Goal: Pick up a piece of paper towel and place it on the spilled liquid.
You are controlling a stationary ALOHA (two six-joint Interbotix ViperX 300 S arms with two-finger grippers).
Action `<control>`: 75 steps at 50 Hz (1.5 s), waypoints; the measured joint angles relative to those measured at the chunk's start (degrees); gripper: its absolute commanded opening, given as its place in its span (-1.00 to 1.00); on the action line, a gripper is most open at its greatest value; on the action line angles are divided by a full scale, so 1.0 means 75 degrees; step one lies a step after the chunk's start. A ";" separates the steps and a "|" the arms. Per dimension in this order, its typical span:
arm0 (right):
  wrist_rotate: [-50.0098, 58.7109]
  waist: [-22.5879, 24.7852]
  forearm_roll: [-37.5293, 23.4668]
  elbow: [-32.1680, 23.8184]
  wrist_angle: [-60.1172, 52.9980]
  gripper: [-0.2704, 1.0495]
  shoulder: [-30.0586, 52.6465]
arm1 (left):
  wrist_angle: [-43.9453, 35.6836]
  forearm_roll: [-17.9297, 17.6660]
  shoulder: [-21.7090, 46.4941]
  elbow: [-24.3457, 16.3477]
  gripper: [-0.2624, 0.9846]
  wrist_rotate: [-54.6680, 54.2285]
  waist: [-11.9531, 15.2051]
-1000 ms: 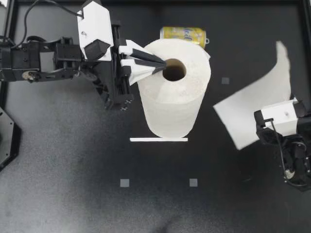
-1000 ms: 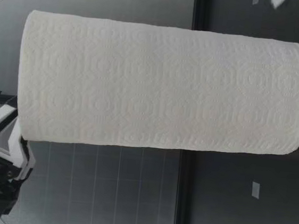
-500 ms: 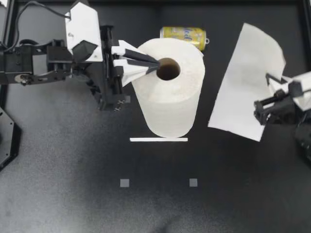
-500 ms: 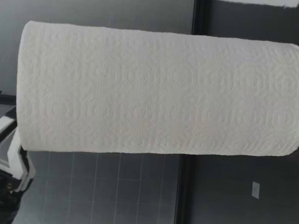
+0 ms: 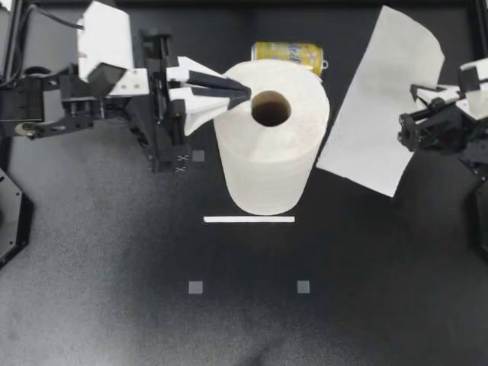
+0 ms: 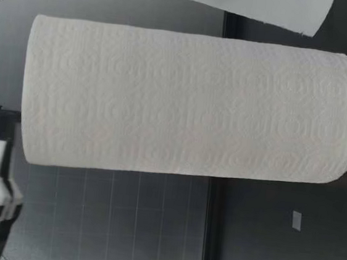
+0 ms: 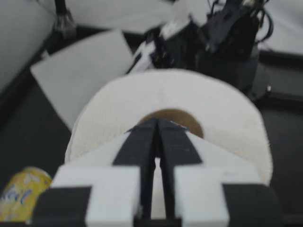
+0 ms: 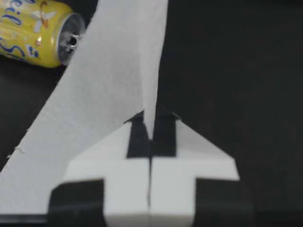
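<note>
Right gripper (image 5: 415, 95) holds a loose sheet (image 5: 381, 99) in the air beside the roll (image 5: 267, 164).

The black tabletop (image 5: 114, 267) carries the big paper towel roll, which stands upright a little behind its middle. The sheet hangs to the roll's right, toward the right rear corner. From table height its lower edge (image 6: 236, 3) looks clear of the tabletop. My right gripper has come in from the right edge and is clenched on the sheet, which is pinched between both fingers (image 8: 163, 135). My left gripper (image 5: 242, 91) reaches in from the left edge with its fingers pressed together and nothing between them, its tips over the roll's top at the rim of the core hole. A yellow can (image 5: 288, 52) lies on its side just behind the roll, near the rear edge. A thin white strip (image 5: 248, 219) lies flat just in front of the roll.
</note>
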 measured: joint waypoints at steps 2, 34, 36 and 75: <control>0.0012 -0.0258 -0.0152 0.0000 -0.0199 -0.81 0.0094 | -0.0082 0.0035 -0.0070 0.0023 -0.35 0.0012 0.0000; -0.1758 -0.3691 -0.1887 -0.1359 -0.3609 -0.81 0.2098 | -0.0785 0.0117 -0.1605 0.1137 -0.35 0.0012 0.0000; -0.1840 -0.3820 -0.1887 -0.1441 -0.3703 -0.81 0.2273 | -0.0914 0.0141 -0.1676 0.1219 -0.35 0.0000 0.0000; -0.2520 -0.4629 -0.1875 -0.2754 -0.4172 -0.72 0.3867 | -0.1066 0.0164 -0.2273 0.1605 -0.35 -0.0082 0.0000</control>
